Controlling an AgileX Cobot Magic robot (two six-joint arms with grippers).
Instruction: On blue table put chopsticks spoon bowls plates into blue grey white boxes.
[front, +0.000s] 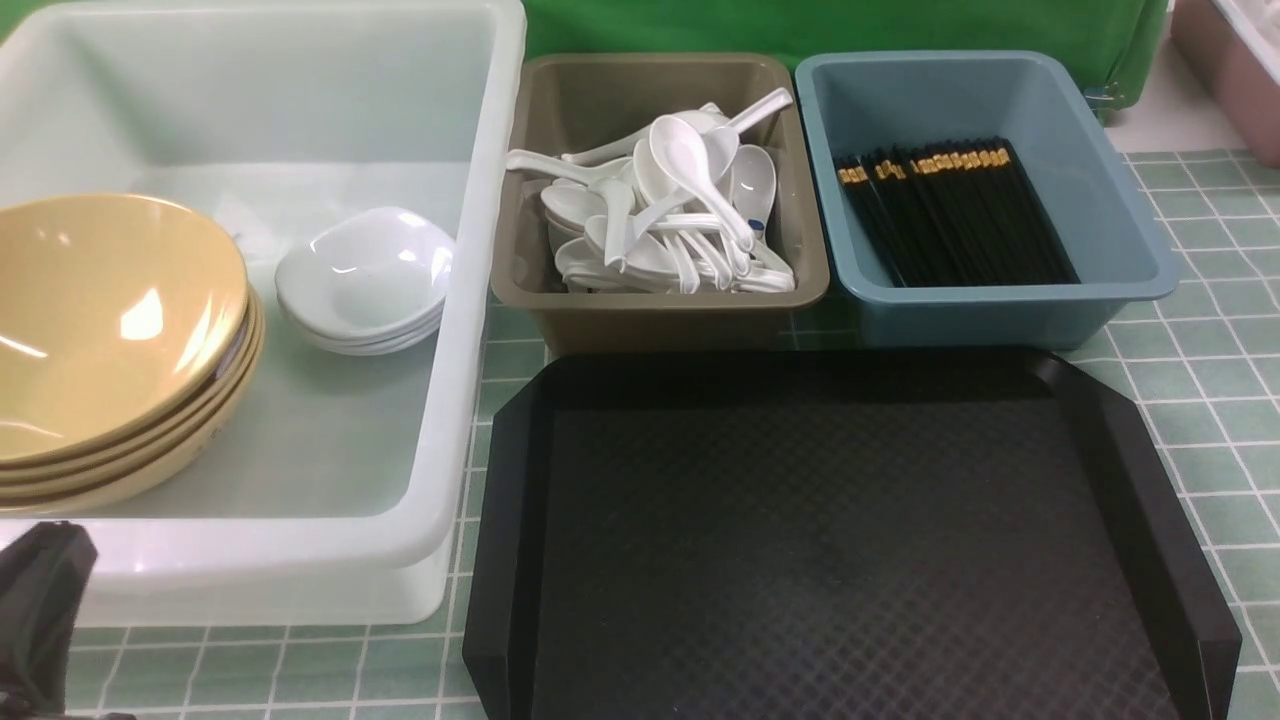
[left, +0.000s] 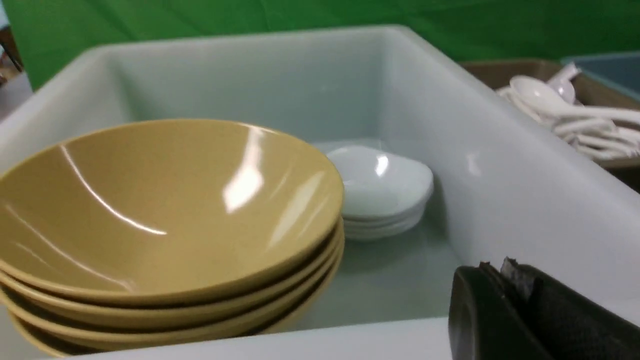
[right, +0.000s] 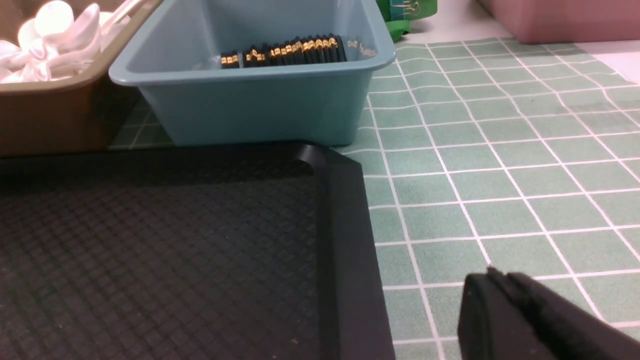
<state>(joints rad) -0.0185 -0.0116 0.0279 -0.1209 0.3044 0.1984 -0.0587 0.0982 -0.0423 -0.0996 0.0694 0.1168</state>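
Left pincer (front: 40, 600) sits low at about eight o'clock in my front view, just outside the near wall of the white box (front: 480, 300); I see only a dark edge of it, but its jaws are closed, with nothing held. My right pincer (right: 530, 320) shows only in its own wrist camera as a black corner over the green checked cloth (right: 500, 175), beside the black tray (front: 850, 550); its jaws are nearly closed.

As I read it, the sorting looks finished or very nearly so. A stack of yellow bowls (front: 110, 330) rests in the white box at nine o'clock, with a stack of small white dishes (front: 365, 280) just beside it toward ten o'clock. White spoons (front: 670, 210) are heaped in the grey-brown box (front: 540, 290) at twelve o'clock. Black chopsticks (front: 950, 210) with gold bands lie side by side in the blue box (front: 1130, 220) at one o'clock.

Across the tray at six o'clock I can find no tableware, and none on the cloth around it. Parts of the table lie outside my cameras, so I may be missing a stray piece; otherwise I judge that nothing is left to move.
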